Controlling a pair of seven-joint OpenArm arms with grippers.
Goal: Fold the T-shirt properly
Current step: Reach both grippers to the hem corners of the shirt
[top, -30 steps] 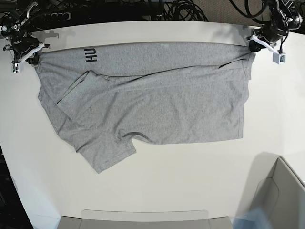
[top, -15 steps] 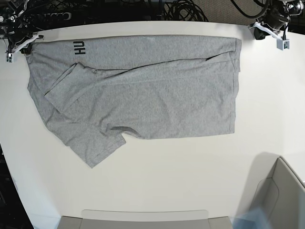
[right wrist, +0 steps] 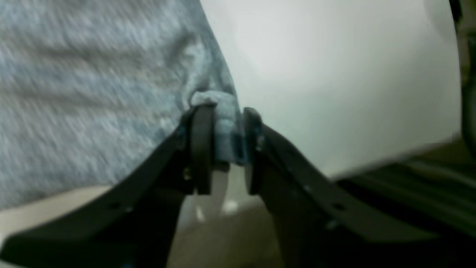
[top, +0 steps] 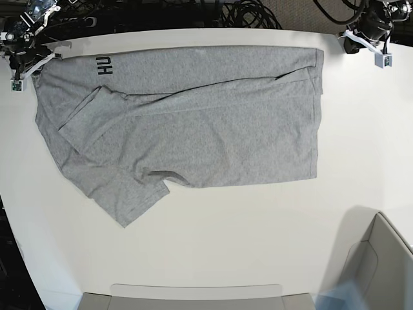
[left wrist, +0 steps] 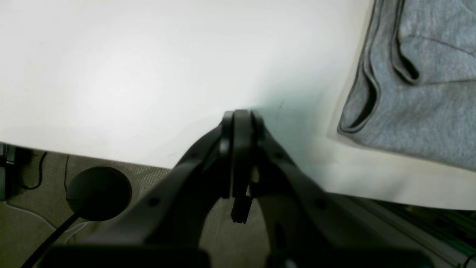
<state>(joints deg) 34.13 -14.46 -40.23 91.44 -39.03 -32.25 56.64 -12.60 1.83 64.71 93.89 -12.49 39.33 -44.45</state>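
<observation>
Item: heather-grey short-sleeved cotton T-shirt (top: 187,129), spread flat across the white desk (top: 258,239), top strip folded over, dark navy lettering showing at its far corner.

Left gripper (left wrist: 241,113): jaws pressed together on nothing, just inside the desk edge, near the hem corner but apart from it.

Right gripper (right wrist: 222,113): jaws part-spread with a bunch of grey fabric between them; whether it was pinched or freed could not be told.

Risk: cloth snagging on a withdrawing jaw would likely drag the corner and spoil the fold; loose sleeve could bunch.

Left gripper (left wrist: 241,117) jaws pressed together beside the T-shirt (left wrist: 420,93).
</observation>
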